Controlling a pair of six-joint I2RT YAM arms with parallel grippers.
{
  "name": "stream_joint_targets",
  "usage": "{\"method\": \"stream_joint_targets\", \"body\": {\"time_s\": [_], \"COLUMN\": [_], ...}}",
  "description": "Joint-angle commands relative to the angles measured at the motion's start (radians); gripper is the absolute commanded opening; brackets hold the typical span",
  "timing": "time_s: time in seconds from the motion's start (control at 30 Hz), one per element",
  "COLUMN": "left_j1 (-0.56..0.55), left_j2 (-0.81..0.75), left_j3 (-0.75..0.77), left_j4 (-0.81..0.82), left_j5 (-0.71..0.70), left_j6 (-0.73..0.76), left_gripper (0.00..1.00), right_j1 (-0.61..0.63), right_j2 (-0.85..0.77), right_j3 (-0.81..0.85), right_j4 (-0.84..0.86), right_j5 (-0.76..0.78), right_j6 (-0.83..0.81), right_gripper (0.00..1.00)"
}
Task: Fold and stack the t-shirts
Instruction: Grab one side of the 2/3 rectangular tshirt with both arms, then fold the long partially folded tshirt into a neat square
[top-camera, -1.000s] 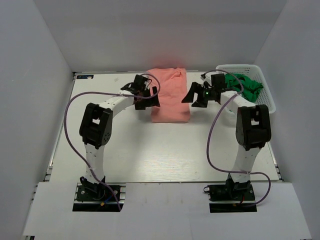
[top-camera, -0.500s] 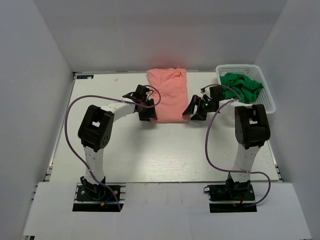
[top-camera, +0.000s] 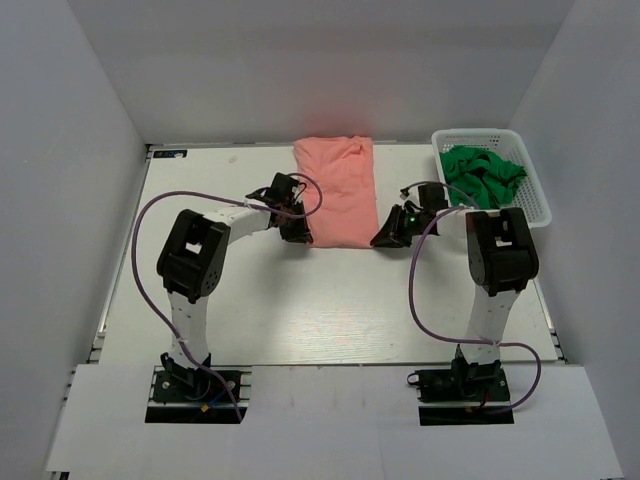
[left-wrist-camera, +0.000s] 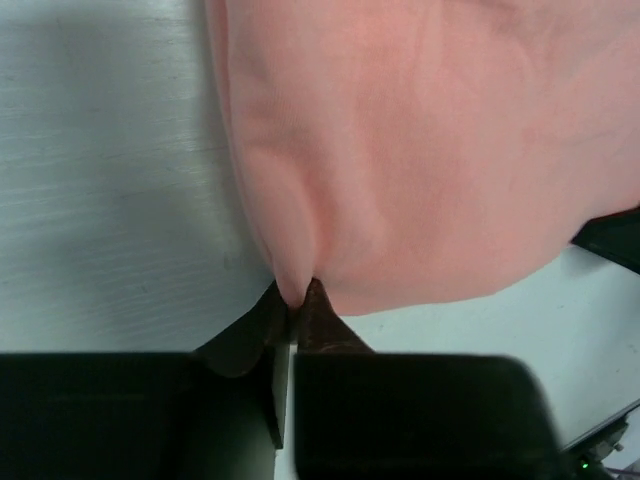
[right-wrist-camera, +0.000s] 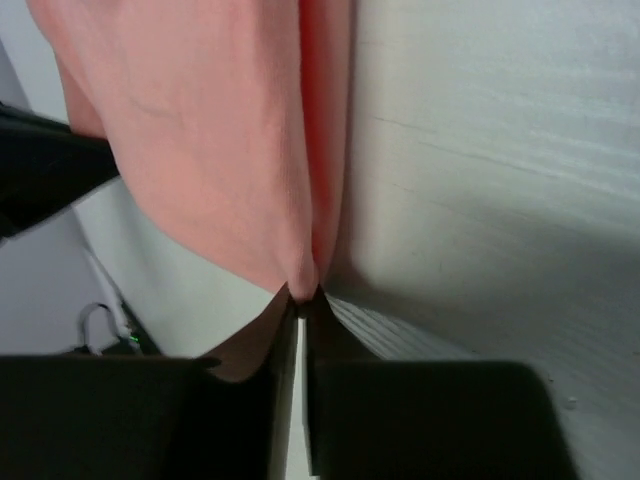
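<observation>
Top external, one pink shirt (top-camera: 335, 188), one green garment (top-camera: 483, 172)

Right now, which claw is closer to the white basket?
The right claw. It pinches the near right corner of the pink shirt, a short way from the basket. The left claw pinches the near left corner, on the shirt's far side from the basket.

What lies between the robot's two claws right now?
The near edge of the pink shirt, flat on the table. The left gripper pinches one near corner, the right gripper the other; the overhead view shows it best.
</observation>
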Motion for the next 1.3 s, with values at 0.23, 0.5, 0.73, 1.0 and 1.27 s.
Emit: {"method": "stream_joint_targets", "body": {"time_s": [0.23,0.5,0.73,1.0,1.27], "left_j1": [-0.039,-0.090,-0.090,-0.072,-0.063], "left_j2": [-0.089,-0.421,-0.593,-0.567,-0.519], "left_j3": [-0.101,-0.212,-0.056,0.125,0.179], "left_j4": [-0.103,-0.380,-0.567,-0.630,-0.661], "left_j5": [0.025,0.046,0.091,0.004,-0.157], "left_j6": [0.003,0.025,0.025,-0.004,-0.078], "left_gripper": [0.00,0.00,0.00,0.00,0.00], "right_j1": [0.009,0.005,0.001,-0.009,-0.008], "right_j2": [-0.076,-0.486,-0.698,-0.651,-0.517], "right_j3": [-0.084,-0.258,-0.112,0.066,0.136], "right_j4": [-0.048,-0.359,-0.569,-0.462,-0.328], "right_j5": [-0.051,-0.071,-0.119,-0.171,-0.238], "right_j6": [-0.058,-0.170,-0.175,-0.074,0.000], "right_gripper": [0.00,0.00,0.00,0.00,0.00]}}
